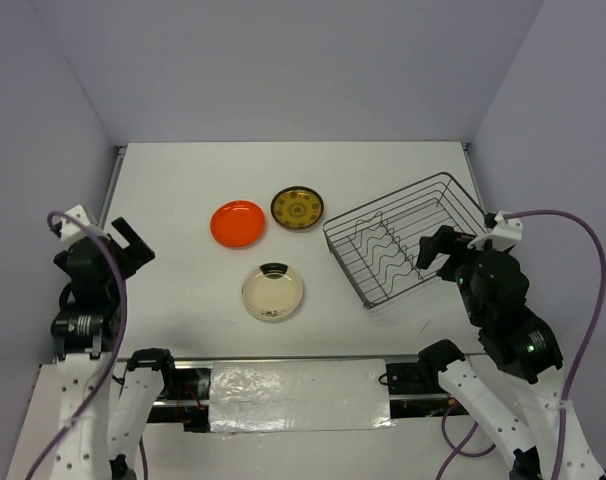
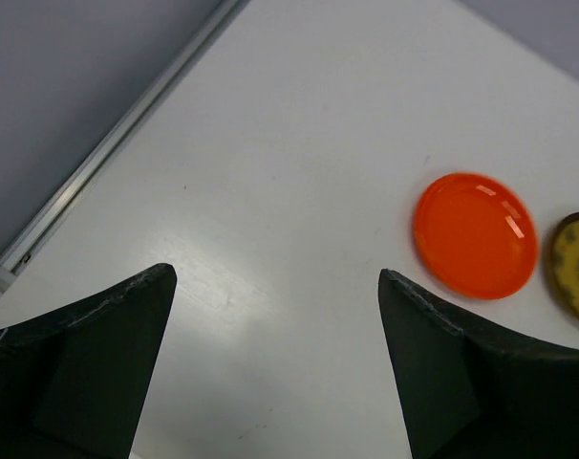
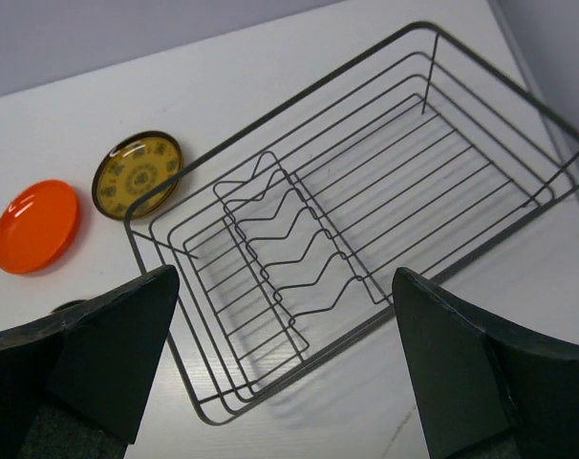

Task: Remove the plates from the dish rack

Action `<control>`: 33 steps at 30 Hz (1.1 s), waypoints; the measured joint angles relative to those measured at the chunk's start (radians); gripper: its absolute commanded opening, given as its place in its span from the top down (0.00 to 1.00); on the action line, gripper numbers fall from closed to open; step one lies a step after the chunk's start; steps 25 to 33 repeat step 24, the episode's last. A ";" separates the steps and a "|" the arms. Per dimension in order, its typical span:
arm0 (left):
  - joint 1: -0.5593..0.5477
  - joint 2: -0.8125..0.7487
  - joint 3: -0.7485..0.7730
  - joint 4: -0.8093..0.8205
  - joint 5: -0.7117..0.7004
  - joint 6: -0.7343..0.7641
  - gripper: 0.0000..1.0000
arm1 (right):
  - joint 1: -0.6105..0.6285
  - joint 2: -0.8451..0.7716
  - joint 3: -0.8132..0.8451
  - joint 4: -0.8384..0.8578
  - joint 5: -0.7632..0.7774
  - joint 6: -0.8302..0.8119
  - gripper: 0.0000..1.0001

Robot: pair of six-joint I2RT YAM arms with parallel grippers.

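- Top external view: the white table (image 1: 173, 180) carries everything, with the dish rack (image 1: 403, 240) on its right half and all three plates lying flat on the tabletop left of the rack, outside it.
- Dark grey wire dish rack, seen closer from the right wrist (image 3: 270, 206): it sits at an angle to the table edges, and the wavy divider wires run along its base toward the near-left end.
- Right gripper (image 1: 433, 255) hovers over the rack's near-right rim; in its own camera (image 3: 285, 277) the jaws stand spread wide, gripping nothing, with the rack's wires showing between them.
- Left gripper (image 1: 131, 240) hangs near the table's left edge, well apart from the plates; from its wrist (image 2: 275, 277) the jaws gape fully with only bare table between them.
- Cream plate (image 1: 273, 292), with a dark patch at its far rim, lies nearest the arms, about mid-table.
- Orange-red plate (image 1: 237, 223) (image 2: 475, 234) (image 3: 35, 226) lies farther back and slightly left of the cream one.
- Dark brown plate with yellow pattern (image 1: 297, 208) (image 2: 578, 268) (image 3: 137, 174) lies just beside the orange-red one, between it and the rack's far-left corner, apart from both.
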 measured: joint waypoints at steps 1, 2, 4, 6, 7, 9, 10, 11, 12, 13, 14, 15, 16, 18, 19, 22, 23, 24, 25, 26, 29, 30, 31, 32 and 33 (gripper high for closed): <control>-0.001 -0.060 0.000 0.004 0.010 0.001 0.01 | 0.000 -0.019 0.023 -0.019 0.007 -0.008 0.00; -0.006 -0.109 0.000 0.008 0.017 0.001 0.01 | 0.000 -0.027 0.048 -0.037 0.011 -0.016 0.00; -0.025 -0.162 -0.003 0.018 0.030 0.005 0.00 | -0.003 -0.029 0.082 -0.059 0.013 -0.033 0.00; -0.044 -0.181 -0.018 0.030 0.060 0.019 0.00 | -0.003 -0.033 0.095 -0.080 0.013 -0.047 0.00; -0.053 -0.182 -0.029 0.031 0.068 0.022 0.00 | -0.003 -0.037 0.095 -0.088 0.012 -0.051 0.00; -0.067 -0.178 -0.045 0.029 0.082 0.024 0.00 | -0.003 -0.044 0.095 -0.105 0.011 -0.061 0.00; -0.077 -0.175 -0.049 0.025 0.082 0.024 0.00 | -0.003 -0.047 0.095 -0.110 0.009 -0.065 0.00; -0.087 -0.175 -0.052 0.023 0.083 0.024 0.01 | -0.003 -0.048 0.095 -0.113 0.006 -0.068 0.00; -0.097 -0.176 -0.054 0.023 0.084 0.024 0.00 | -0.003 -0.048 0.095 -0.114 0.005 -0.069 0.00; -0.105 -0.180 -0.055 0.023 0.084 0.024 0.00 | -0.003 -0.048 0.094 -0.115 0.005 -0.071 0.00; -0.113 -0.184 -0.055 0.023 0.084 0.024 0.00 | -0.003 -0.047 0.094 -0.116 0.005 -0.072 0.00; -0.119 -0.190 -0.055 0.023 0.083 0.023 0.00 | -0.004 -0.046 0.094 -0.117 0.005 -0.073 0.00; -0.126 -0.196 -0.055 0.023 0.082 0.023 0.01 | -0.004 -0.045 0.094 -0.116 0.002 -0.074 0.00; -0.136 -0.203 -0.055 0.023 0.078 0.022 0.01 | -0.004 -0.044 0.094 -0.117 -0.004 -0.076 0.00; -0.143 -0.204 -0.055 0.023 0.075 0.022 0.01 | -0.004 -0.044 0.094 -0.117 -0.006 -0.077 0.00; -0.154 -0.205 -0.055 0.023 0.071 0.022 0.00 | -0.004 -0.043 0.094 -0.117 -0.009 -0.078 0.00; -0.156 -0.205 -0.055 0.023 0.070 0.022 0.01 | -0.004 -0.043 0.094 -0.117 -0.010 -0.080 0.00; -0.157 -0.205 -0.055 0.023 0.070 0.022 0.00 | -0.004 -0.043 0.094 -0.117 -0.010 -0.081 0.00; -0.157 -0.205 -0.055 0.023 0.070 0.022 0.00 | -0.004 -0.043 0.094 -0.117 -0.010 -0.081 0.00; -0.157 -0.205 -0.055 0.023 0.070 0.022 0.00 | -0.004 -0.043 0.094 -0.117 -0.010 -0.081 0.00; -0.157 -0.205 -0.055 0.023 0.070 0.022 0.00 | -0.004 -0.043 0.094 -0.117 -0.010 -0.081 0.00; -0.157 -0.205 -0.055 0.023 0.070 0.022 0.00 | -0.004 -0.043 0.094 -0.117 -0.010 -0.081 0.00; -0.157 -0.205 -0.055 0.023 0.070 0.022 0.00 | -0.004 -0.043 0.094 -0.117 -0.010 -0.081 0.00; -0.157 -0.205 -0.055 0.023 0.070 0.022 0.00 | -0.004 -0.043 0.094 -0.117 -0.010 -0.081 0.00; -0.157 -0.205 -0.055 0.023 0.070 0.022 0.00 | -0.004 -0.043 0.094 -0.117 -0.010 -0.081 0.00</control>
